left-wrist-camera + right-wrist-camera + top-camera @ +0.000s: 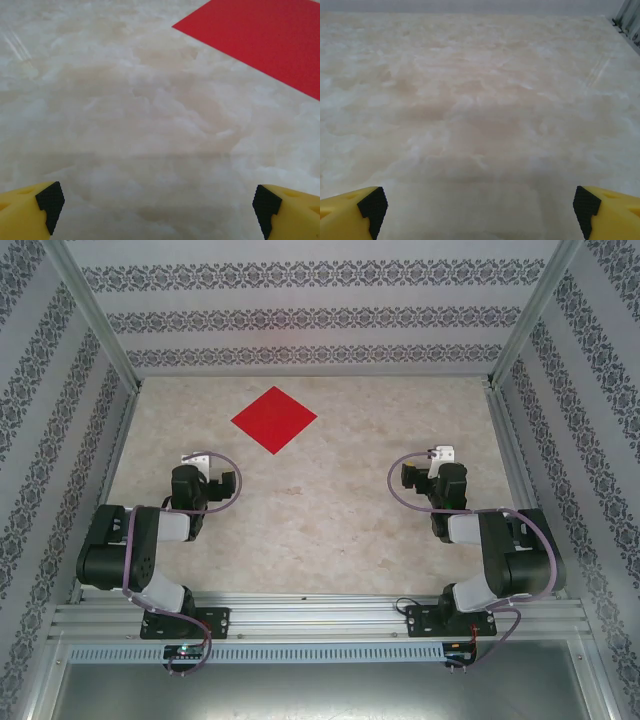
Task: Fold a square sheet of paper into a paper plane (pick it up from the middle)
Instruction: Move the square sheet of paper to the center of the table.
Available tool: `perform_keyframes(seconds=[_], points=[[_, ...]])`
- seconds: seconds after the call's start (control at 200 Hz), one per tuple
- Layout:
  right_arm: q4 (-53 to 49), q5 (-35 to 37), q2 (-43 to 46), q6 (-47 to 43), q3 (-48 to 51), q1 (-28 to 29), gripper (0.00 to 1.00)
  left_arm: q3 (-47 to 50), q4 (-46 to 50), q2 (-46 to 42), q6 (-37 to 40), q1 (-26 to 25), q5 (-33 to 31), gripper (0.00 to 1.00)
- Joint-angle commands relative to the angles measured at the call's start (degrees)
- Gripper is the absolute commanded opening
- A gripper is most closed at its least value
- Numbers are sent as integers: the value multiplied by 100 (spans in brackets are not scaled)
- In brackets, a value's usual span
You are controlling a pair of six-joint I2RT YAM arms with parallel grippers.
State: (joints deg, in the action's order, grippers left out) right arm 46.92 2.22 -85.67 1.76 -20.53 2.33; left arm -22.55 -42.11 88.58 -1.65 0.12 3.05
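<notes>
The square sheet of paper (273, 419) lies flat at the far left of the worktop (340, 515), beyond the left claw (157, 205), which like the right claw (477, 207) gapes empty; thin, light and floppy, it probably wants pinching up at its middle.

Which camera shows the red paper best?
Top external: the whole square sheet of paper lies flat on the table, all four corners visible. The left wrist view catches one corner at its upper right.

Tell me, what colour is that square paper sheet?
Plain bright red; the square sheet of paper shows best in the top external view.
</notes>
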Motion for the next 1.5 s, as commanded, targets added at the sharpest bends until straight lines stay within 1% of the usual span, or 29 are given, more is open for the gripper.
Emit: perform_keyframes(seconds=[0.0, 0.23, 0.305, 0.644, 0.724, 0.764, 0.809, 0.889, 0.919, 0.939, 1.009, 1.049, 1.089, 1.109, 1.159, 1.209, 1.234, 1.264, 1.279, 1.319, 1.364, 1.409, 1.494], points=[[424, -170, -73, -114, -151, -103, 98, -136, -506, 90, 174, 76, 172, 100], [383, -217, -77, -84, -175, -130, 98, -136, -505, 90, 174, 76, 170, 100], [345, -500, -87, 57, -196, -294, 98, -136, -509, 90, 165, 76, 171, 100], [398, -503, -68, 48, -164, -301, 98, -116, -533, 48, 174, 72, 130, 100], [427, -523, -59, 27, -153, -292, 98, -269, -13, -262, 100, 66, -58, 100], [388, -524, 28, -41, -133, -253, 98, -449, 602, -526, -7, 71, -224, 100], [384, -280, 149, -166, -69, -106, 98, -702, 1330, -785, -165, 69, -366, 100], [225, -158, 375, -333, -68, 66, 98, -1005, 2052, -1094, -464, 71, -426, 100], [-4, 10, 546, -325, -121, 127, 98, -1170, 2342, -1209, -767, 84, -417, 100], [-328, 149, 688, -286, -208, 159, 98, -1288, 2515, -1261, -965, 76, -359, 100], [-1922, 317, 1232, 16, -692, 237, 98, -1759, 3033, -1262, -1753, 76, -65, 100], [-2695, 328, 1440, 332, -1014, 261, 98, -2216, 3493, -1126, -2516, 76, -63, 100], [-3320, 286, 1572, 710, -1319, 279, 98, -2740, 4210, -879, -3012, 76, 1, 100], [-3585, 267, 1614, 897, -1458, 280, 98, -2977, 4424, -703, -3249, 76, 119, 100], [-4120, 127, 1679, 1656, -1765, 286, 98, -3640, 4734, -156, -3326, 67, 789, 100], [-4724, -41, 1698, 2420, -2066, 262, 98, -4200, 4647, 476, -3495, 43, 1889, 100], [-4961, -165, 1674, 2695, -2190, 245, 98, -4483, 4626, 782, -3662, 6, 2310, 100], [-4988, -477, 1615, 2789, -2261, 216, 98, -4810, 4690, 1084, -3794, -83, 2607, 100], [-4966, -806, 1582, 2772, -2288, 208, 98, -5005, 4774, 1250, -3810, -139, 2684, 100], [-4931, -1367, 1482, 2846, -2362, 213, 98, -5519, 5163, 1618, -3720, -321, 2698, 100], [-4877, -1863, 1367, 2990, -2423, 254, 98, -6138, 5788, 1970, -3515, -553, 2429, 100], [-4931, -2050, 1244, 3125, -2519, 338, 98, -6799, 6407, 2367, -3329, -732, 2129, 100], [-4966, -2372, 1003, 3188, -2700, 541, 98, -7750, 7068, 3123, -3367, -867, 2089, 100]])
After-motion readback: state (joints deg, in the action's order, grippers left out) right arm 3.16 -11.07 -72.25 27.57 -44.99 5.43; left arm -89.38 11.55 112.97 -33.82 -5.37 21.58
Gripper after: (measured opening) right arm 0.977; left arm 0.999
